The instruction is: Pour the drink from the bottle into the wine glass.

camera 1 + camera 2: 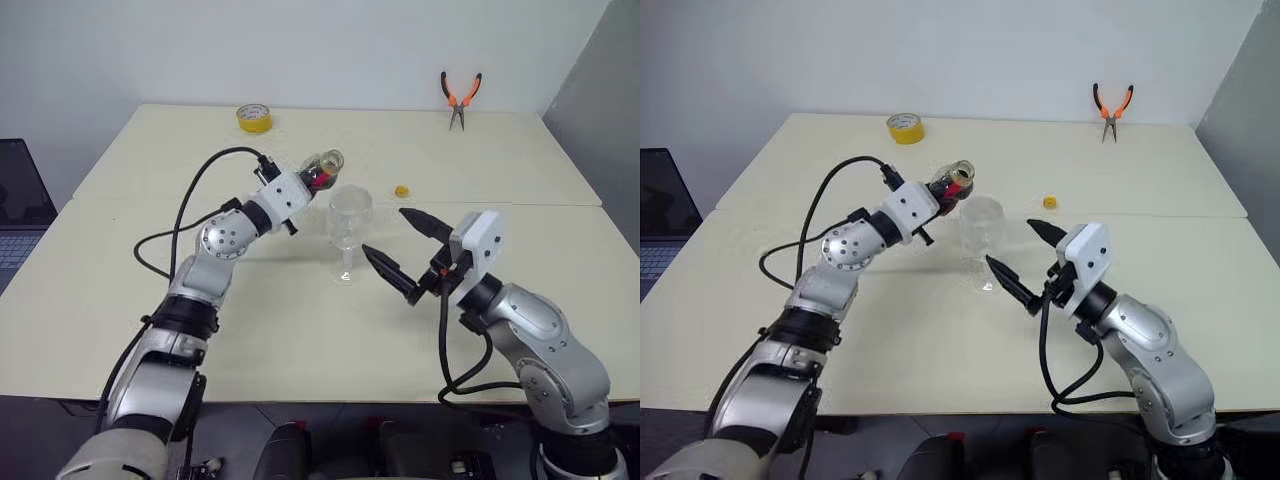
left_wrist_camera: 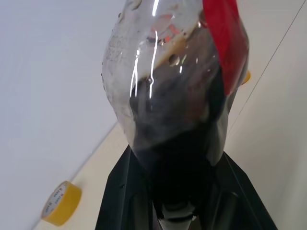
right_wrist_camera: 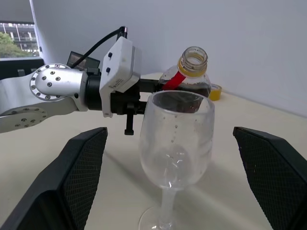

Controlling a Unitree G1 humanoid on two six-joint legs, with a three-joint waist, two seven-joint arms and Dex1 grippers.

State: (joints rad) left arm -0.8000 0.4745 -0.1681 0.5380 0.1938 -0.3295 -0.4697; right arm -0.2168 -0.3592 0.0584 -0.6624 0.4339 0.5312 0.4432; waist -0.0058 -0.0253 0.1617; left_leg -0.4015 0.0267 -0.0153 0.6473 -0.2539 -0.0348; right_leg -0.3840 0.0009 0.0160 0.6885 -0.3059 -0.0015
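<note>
Left end effector (image 1: 312,180) clamped on the bottle (image 1: 322,171), held tilted w/ open mouth just beside the wine glass (image 1: 349,228) rim; the drink (image 2: 182,120) still inside, prob. not flowing. Right end effector (image 1: 402,252) fingers wide apart, empty, flanking the glass on the surface (image 1: 300,330). Yellow cap (image 1: 401,191) behind.

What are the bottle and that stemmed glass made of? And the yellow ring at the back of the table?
The bottle looks like thin clear plastic: dented, glossy walls, a red label, dark drink inside. The wine glass seems to be clear glass, though clear plastic is possible; it is see-through with bright rim highlights. The yellow ring looks like a tape roll with a hollow core.
</note>
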